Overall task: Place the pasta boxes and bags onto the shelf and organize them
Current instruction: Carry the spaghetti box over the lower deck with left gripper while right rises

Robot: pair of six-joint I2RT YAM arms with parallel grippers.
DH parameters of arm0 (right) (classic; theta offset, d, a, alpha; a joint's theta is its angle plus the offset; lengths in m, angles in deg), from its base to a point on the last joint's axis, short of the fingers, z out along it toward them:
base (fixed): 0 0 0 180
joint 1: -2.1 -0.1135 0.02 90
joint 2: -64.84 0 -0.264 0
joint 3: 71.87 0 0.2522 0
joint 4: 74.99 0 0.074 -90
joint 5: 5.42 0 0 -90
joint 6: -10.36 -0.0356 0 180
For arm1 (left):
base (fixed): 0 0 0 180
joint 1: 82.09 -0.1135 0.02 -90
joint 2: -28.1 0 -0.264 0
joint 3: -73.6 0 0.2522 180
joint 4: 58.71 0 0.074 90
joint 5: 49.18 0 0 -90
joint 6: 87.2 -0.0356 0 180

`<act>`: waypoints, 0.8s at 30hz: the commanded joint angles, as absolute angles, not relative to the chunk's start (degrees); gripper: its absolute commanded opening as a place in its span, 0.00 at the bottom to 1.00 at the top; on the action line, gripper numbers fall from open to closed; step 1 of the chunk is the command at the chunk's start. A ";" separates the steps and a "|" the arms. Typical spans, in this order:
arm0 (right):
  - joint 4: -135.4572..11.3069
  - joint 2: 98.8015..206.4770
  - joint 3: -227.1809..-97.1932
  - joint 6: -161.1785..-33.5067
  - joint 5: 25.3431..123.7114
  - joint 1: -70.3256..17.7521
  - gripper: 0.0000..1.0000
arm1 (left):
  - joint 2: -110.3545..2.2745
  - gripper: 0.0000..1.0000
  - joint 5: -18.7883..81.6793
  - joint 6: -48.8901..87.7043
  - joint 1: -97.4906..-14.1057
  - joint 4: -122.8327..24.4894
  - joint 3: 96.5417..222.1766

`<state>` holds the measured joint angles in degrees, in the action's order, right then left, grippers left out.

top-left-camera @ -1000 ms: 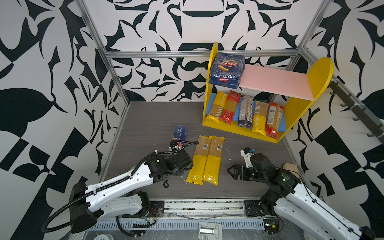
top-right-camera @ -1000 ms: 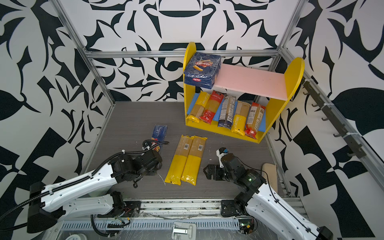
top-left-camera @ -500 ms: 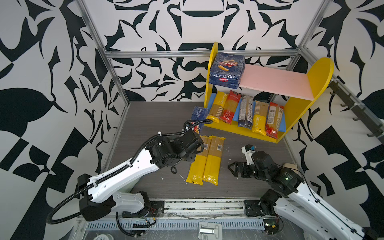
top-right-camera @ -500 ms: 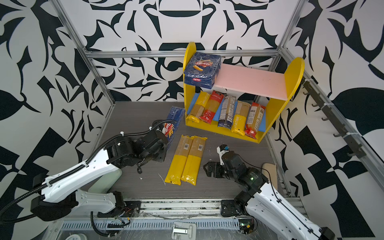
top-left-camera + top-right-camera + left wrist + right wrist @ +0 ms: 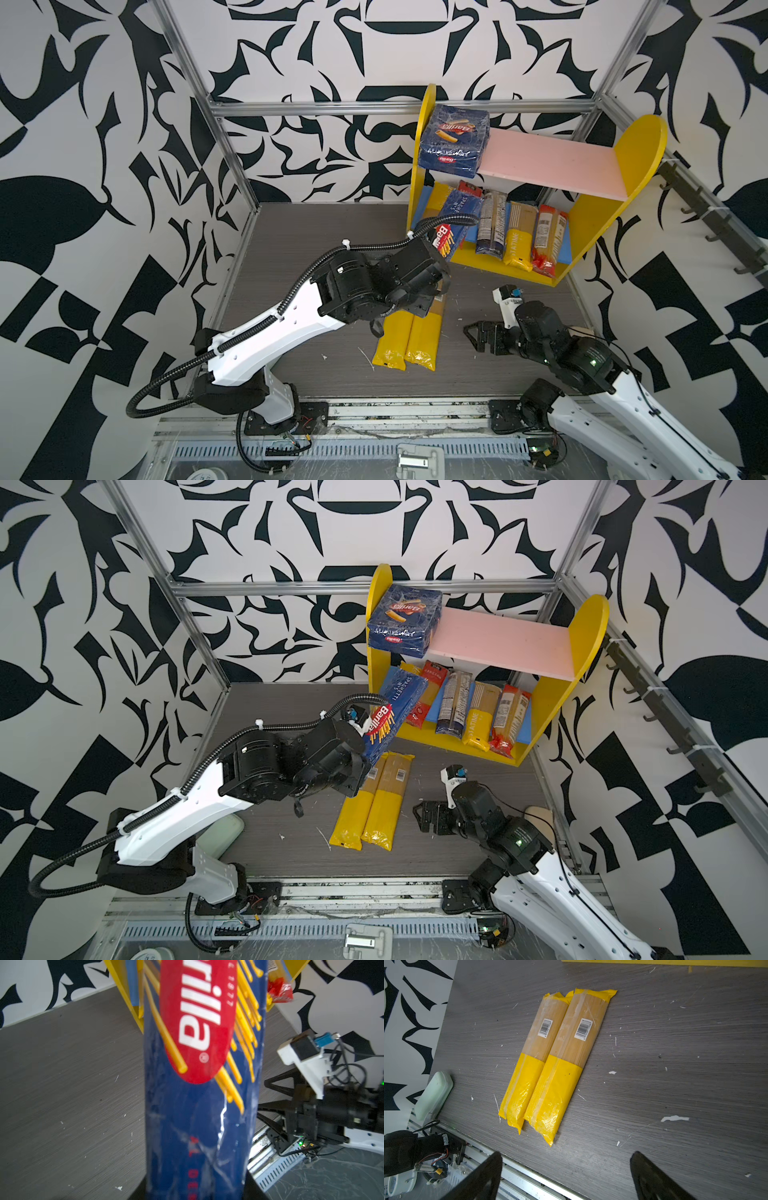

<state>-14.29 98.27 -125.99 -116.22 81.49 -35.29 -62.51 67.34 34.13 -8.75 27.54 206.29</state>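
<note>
Left gripper (image 5: pixel 365 766) clenched on the near end of the Barilla spaghetti box (image 5: pixel 401 702). The box is tilted, its far end at the lower left opening of the shelf (image 5: pixel 590 621). Right gripper (image 5: pixel 470 338) has jaws spread and empty, low over the table (image 5: pixel 675 1043), near two yellow-ended spaghetti bags (image 5: pixel 562 1076) lying side by side.

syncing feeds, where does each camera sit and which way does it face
Both top views: high over the front edge, looking down at the shelf; left arm and right arm show.
Left wrist: looks along the held Barilla spaghetti box toward the shelf; right arm shows.
Right wrist: looks down at two yellow-ended spaghetti bags; its open fingers show.
Right wrist and top views share the bags.
</note>
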 commanded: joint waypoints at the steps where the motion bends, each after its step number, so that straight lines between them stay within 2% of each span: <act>1: -12.22 97.01 -128.86 -114.98 83.78 -35.44 0.98 | -64.30 0.17 69.43 31.05 -7.77 25.25 214.57; 9: -9.57 94.15 -130.09 -115.58 85.00 -35.40 0.98 | -76.84 0.19 70.06 23.60 -7.68 22.94 234.52; 14: -7.90 92.64 -131.61 -115.72 85.46 -35.44 0.98 | -80.80 0.22 74.45 16.42 -7.73 10.71 235.66; 19: -6.39 91.59 -133.78 -115.61 86.28 -35.40 0.98 | -85.30 0.21 78.54 10.22 -7.80 -0.20 237.29; 24: -5.89 89.03 -135.66 -115.71 89.39 -35.51 0.97 | -87.14 0.21 79.43 8.94 -7.82 -3.59 238.37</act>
<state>-6.27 90.33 -132.88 -116.00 86.27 -35.29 -89.35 74.95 11.20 -7.83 9.09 234.38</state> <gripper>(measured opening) 0.968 0.399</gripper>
